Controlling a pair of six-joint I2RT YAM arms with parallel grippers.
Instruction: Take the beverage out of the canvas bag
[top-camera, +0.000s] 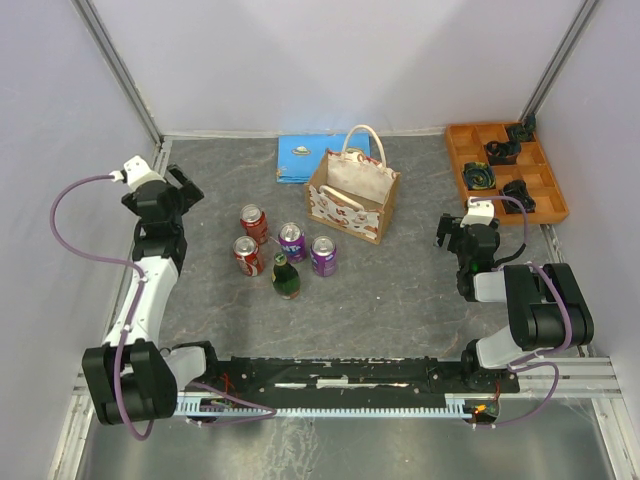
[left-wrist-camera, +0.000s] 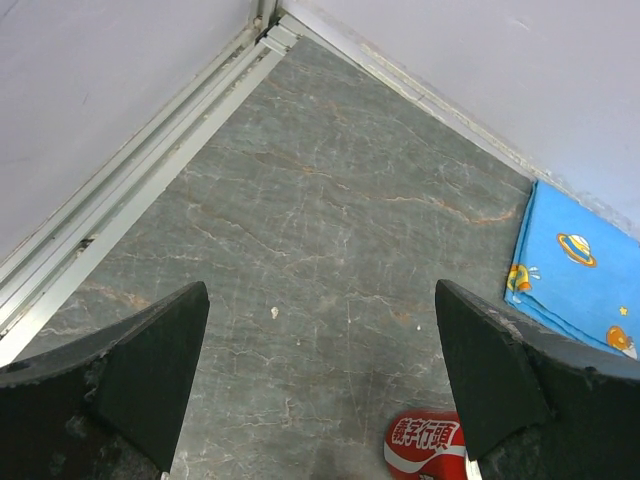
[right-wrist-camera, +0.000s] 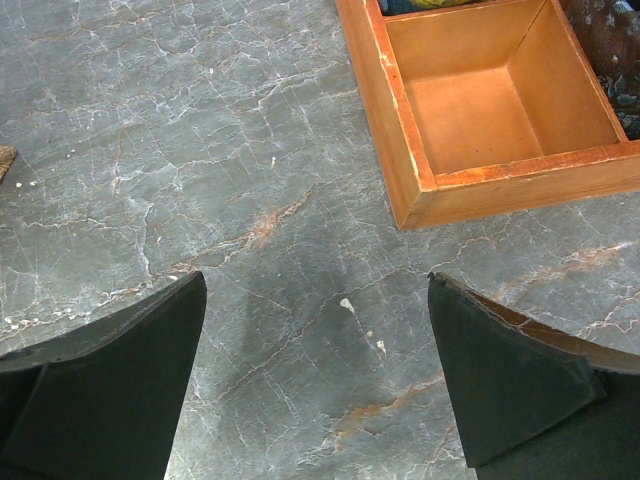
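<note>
**Desk:** Where is the canvas bag right now?

**Me:** On my overhead view the canvas bag (top-camera: 352, 195) stands upright at the far middle of the worktop (top-camera: 420, 290). Its mouth is open, with one cream handle raised and the other drooping inward (I can't tell what, if anything, sits inside). The blue mat (top-camera: 300, 160) lies flat just beyond its far-left corner.

**Desk:** Any drinks in sight?

**Me:** Five stand in a cluster to the near left of the bag, apart from it. There are two red cans (top-camera: 254, 223), two purple cans (top-camera: 291, 241) and a green bottle (top-camera: 286, 277), the bottle being nearest to me.

**Desk:** And the jaws?

**Me:** The left jaws are spread wide at the far left of the worktop, well apart from the bag. My left wrist view looks down on grey stone between them, with one of the red cans (left-wrist-camera: 425, 445) at the bottom edge and the blue mat on the right. The right jaws are wide open too, on the right side over bare stone. They sit just near of the orange tray (top-camera: 505, 170), whose corner compartment fills the upper right of that wrist view.
</note>
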